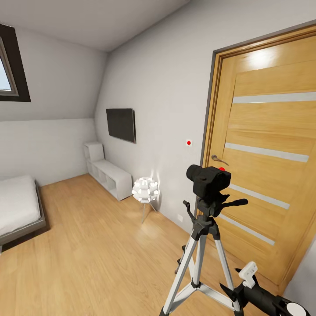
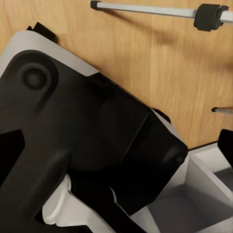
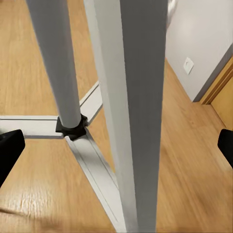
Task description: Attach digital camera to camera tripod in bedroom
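camera: digital camera (image 1: 209, 179) sits on top of the camera tripod (image 1: 202, 259) head, by the wooden door (image 1: 267, 166)
progress: I judge the mount done or nearly so; lock not visible
right gripper (image 3: 116, 145): fingers spread, nothing held, near a tripod leg
left gripper: can't tell
left to do: I'd back off

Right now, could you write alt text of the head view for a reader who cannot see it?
A black camera sits on top of a silver tripod that stands on a wood floor in front of a wooden door. Behind, a grey wall holds a dark TV, with a white shelf below, a round white lamp and a bed at the left.
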Tool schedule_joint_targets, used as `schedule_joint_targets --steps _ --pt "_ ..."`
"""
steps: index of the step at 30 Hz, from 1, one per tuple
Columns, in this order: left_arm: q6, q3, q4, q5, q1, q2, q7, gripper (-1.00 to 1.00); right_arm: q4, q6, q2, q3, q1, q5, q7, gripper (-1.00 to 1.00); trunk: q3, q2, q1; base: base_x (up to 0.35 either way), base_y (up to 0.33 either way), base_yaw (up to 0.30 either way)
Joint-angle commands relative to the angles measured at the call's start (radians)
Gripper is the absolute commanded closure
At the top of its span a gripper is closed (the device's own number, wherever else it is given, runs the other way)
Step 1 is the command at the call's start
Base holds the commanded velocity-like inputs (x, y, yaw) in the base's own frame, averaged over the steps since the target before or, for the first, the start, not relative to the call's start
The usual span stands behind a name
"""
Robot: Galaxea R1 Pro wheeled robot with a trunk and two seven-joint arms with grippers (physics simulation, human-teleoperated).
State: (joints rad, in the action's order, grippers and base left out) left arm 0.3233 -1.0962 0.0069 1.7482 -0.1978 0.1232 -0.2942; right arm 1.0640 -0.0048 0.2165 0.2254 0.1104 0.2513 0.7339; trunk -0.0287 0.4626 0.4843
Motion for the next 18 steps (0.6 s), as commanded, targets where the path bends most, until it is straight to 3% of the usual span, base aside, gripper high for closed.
schedule_joint_targets --steps 1,18 --pt "0.005 -0.008 0.001 0.01 0.0 0.0 -0.003 -1.0 -0.001 0.0 0.005 0.003 0.0 0.009 0.005 -1.0 0.0 0.001 0.0 0.0 0.0 0.0" --pt "0.005 -0.008 0.001 0.01 0.0 0.0 -0.003 -1.0 -0.011 0.011 0.017 0.006 -0.005 0.012 0.005 -1.0 0.0 0.001 0.0 0.0 0.0 0.0"
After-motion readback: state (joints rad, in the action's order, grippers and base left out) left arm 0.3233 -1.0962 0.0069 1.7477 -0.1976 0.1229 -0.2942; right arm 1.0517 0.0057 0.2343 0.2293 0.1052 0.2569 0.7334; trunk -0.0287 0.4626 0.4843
